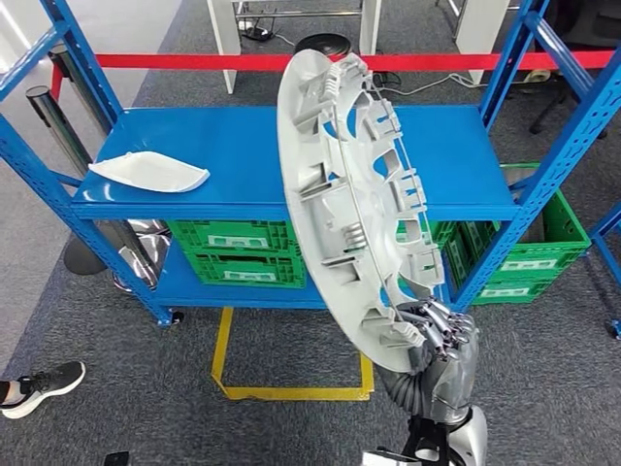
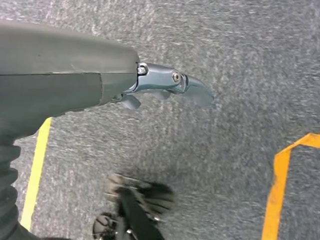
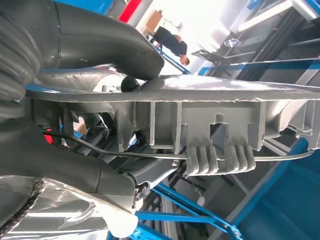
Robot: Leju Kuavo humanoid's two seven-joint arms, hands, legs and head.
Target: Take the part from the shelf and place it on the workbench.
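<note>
A large round grey wheel cover point(image 1: 351, 204) stands tilted on edge in front of the blue shelf point(image 1: 242, 155), its ribbed inner side toward me. My right hand point(image 1: 440, 354) grips its lower rim from below. In the right wrist view the thumb lies on the cover's outer face and the fingers point(image 3: 75, 170) wrap under the ribbed rim point(image 3: 196, 120). A second, smaller white part point(image 1: 150, 172) lies on the shelf's top level at the left. My left hand point(image 2: 166, 85) hangs over grey carpet with its fingers straight and holds nothing.
Green crates point(image 1: 238, 252) sit on the shelf's lower level, another green crate point(image 1: 541, 252) at the right. A yellow floor outline point(image 1: 293, 388) lies before the shelf. A person's shoe point(image 1: 40, 385) is at the lower left. Red tape point(image 1: 183, 61) runs behind the shelf.
</note>
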